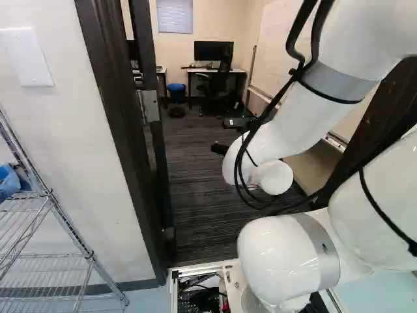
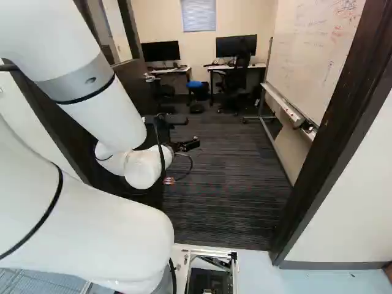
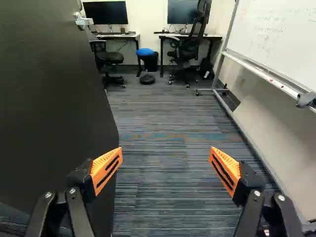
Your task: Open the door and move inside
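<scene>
In the right base view my gripper (image 2: 185,133) is inside the doorway, past the dark door frame (image 2: 352,110). The wrist view has the gripper (image 3: 165,169) wide open, nothing between its orange pads. The dark door (image 3: 49,94) stands swung inward, its face close beside one finger; whether they touch I cannot tell. Its silver handle (image 3: 84,21) is farther ahead, beyond the fingers' reach. Behind my arm in the right base view, the door (image 2: 131,79) is partly hidden. A metal hinge (image 1: 148,105) shows in the left base view.
Dark striped carpet (image 3: 163,197) runs ahead through the doorway. A whiteboard (image 2: 312,52) on a wheeled stand lines the side opposite the door. Desks with monitors (image 2: 236,45), an office chair (image 3: 190,44) and a blue stool (image 3: 145,52) stand farther back. A wire shelf (image 1: 49,254) stands outside by the wall.
</scene>
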{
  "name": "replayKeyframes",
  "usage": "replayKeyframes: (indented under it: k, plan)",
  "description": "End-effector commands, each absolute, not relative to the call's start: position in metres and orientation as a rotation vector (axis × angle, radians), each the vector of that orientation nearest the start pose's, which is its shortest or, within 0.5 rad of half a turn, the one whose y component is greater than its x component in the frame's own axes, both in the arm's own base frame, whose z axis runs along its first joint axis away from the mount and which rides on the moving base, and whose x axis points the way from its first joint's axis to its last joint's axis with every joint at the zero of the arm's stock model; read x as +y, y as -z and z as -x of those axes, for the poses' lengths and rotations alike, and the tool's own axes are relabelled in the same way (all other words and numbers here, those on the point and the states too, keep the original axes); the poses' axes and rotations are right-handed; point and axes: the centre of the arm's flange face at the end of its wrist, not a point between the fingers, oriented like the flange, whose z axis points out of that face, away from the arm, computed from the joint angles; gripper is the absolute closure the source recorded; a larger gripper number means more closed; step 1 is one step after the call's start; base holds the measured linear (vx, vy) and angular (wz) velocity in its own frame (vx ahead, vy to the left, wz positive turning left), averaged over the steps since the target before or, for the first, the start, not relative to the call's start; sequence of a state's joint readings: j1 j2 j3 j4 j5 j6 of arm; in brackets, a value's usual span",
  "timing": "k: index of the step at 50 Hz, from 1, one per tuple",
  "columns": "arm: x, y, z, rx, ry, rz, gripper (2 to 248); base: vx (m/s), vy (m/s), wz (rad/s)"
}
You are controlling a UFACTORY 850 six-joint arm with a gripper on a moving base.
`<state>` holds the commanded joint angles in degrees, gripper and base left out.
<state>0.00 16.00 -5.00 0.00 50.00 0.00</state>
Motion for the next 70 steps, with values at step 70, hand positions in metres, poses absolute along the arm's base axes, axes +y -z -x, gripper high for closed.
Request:
replayKeyframes:
  k: [70]
  plan:
    - [0.0,-0.3656,-0.2703,0.0,1.824,2.558,3,0.03,-0.042,-0.054]
